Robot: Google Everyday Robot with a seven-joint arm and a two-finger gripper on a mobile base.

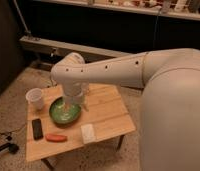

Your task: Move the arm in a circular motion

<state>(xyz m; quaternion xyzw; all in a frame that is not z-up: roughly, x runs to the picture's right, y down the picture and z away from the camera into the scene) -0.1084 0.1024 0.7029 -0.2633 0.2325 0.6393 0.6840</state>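
The cream-white arm (118, 70) reaches from the right across the picture and bends down at a rounded elbow over a small wooden table (105, 117). Its narrow gripper (69, 106) hangs straight down over a green bowl (58, 116) at the table's left middle. The wrist housing hides the upper part of the gripper.
On the table stand a white cup (36, 98) at the far left, a black phone-like slab (37, 128), an orange carrot-like object (56, 138) and a small white packet (88, 133) near the front edge. A dark counter front and a metal rail (48, 46) run behind. Speckled floor surrounds the table.
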